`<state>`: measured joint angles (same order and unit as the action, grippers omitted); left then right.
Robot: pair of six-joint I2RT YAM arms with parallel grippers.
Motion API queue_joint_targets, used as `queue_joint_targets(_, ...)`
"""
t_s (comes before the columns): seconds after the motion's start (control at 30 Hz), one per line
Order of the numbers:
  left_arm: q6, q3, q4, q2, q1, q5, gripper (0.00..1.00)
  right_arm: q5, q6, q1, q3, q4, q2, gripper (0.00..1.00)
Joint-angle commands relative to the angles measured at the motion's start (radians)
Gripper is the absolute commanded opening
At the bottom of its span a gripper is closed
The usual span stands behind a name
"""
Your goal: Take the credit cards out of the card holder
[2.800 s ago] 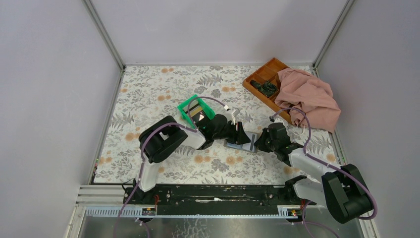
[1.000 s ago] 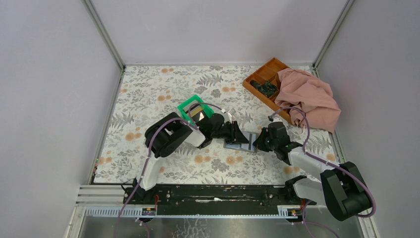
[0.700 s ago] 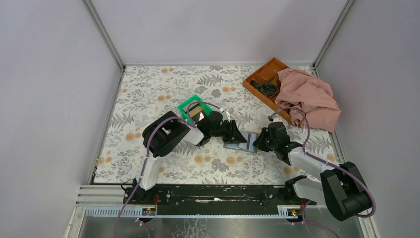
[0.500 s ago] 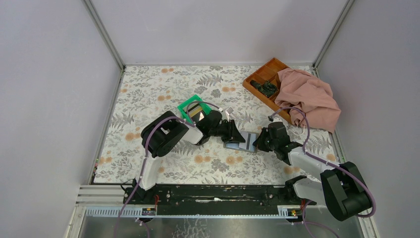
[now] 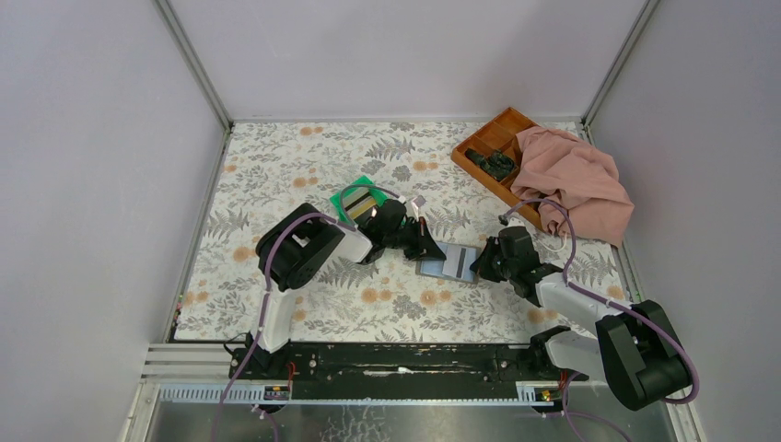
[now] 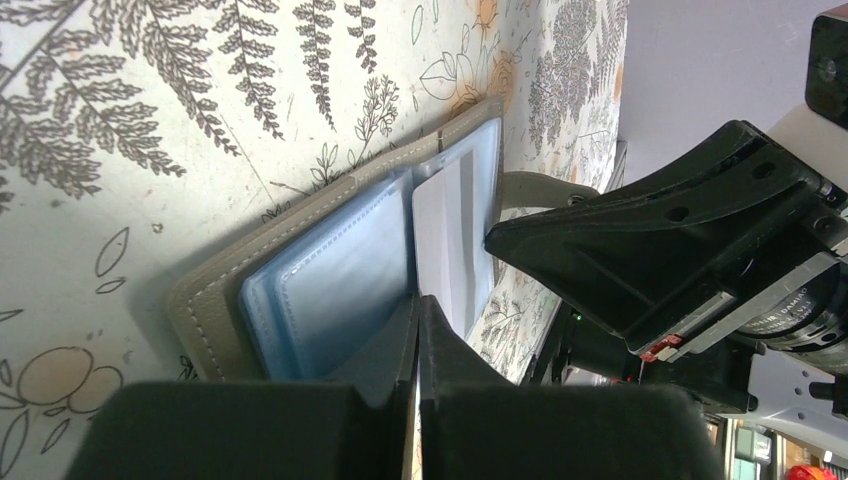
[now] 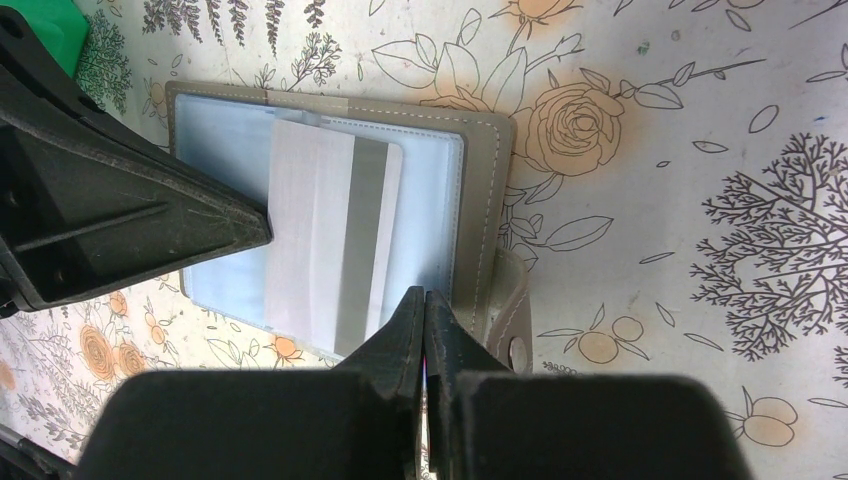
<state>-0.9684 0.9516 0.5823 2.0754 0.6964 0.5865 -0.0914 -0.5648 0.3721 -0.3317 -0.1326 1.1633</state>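
Fingers of the right gripper (image 7: 425, 300) are seen pressed together at the bottom centre of the right wrist view, their matte black tips laid over the lower edge of the card holder (image 7: 480, 200); whether they bear down on it cannot be told. The card holder is spread open flat on the floral table cover (image 7: 700, 150), at the centre of the overhead view between the two tools. Its shell is made of a greyish stitched leather-like material, its inside is lined with glossy pale blue plastic sleeves, and a snap tab (image 7: 515, 335) is folded out at its lower right. One credit card (image 7: 310, 230), thin, white with a grey stripe, is laid slightly askew across the sleeves; further cards cannot be made out. The left gripper (image 7: 267, 225) is closed, its wedge-shaped black tips pinched on the card's left edge, with very little overlap shown. The holder's left part is hidden behind that tool. Farther back, a green bin (image 5: 341, 196) of plastic is largely covered by the left arm (image 5: 295, 258). At the upper right of the overhead view, an orange-brown compartment tray (image 5: 505, 124) is half buried under a crumpled pink cloth (image 5: 576, 180); small black objects (image 5: 493, 164) are held in one compartment, too small to be identified.
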Motion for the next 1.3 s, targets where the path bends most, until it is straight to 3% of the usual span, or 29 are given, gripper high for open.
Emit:
queue_joint_targets(0.0, 0.015, 0.008, -0.033, 0.030, -0.003, 0.032, 0.00, 0.001, 0.018, 0.005, -0.010, 0.046, 0.013, 0.00)
queue_joint_targets(0.43, 0.028, -0.003, -0.035, 0.009, -0.023, 0.049, 0.01, -0.001, 0.018, 0.005, -0.008, 0.046, 0.011, 0.00)
queue_joint_targets(0.57, 0.008, 0.012, -0.025, 0.041, -0.012, 0.054, 0.24, -0.001, 0.019, 0.005, -0.009, 0.045, 0.013, 0.00)
queue_joint_targets(0.77, 0.005, 0.021, -0.022, 0.049, 0.008, 0.046, 0.38, -0.002, 0.020, 0.006, -0.009, 0.043, 0.013, 0.00)
queue_joint_targets(1.07, -0.091, 0.002, 0.132, 0.069, 0.034, 0.079, 0.37, -0.002, 0.020, 0.005, -0.007, 0.044, 0.012, 0.00)
queue_joint_targets(1.27, -0.072, 0.007, 0.101, 0.061, 0.037, 0.072, 0.19, -0.003, 0.019, 0.005, -0.008, 0.044, 0.013, 0.00)
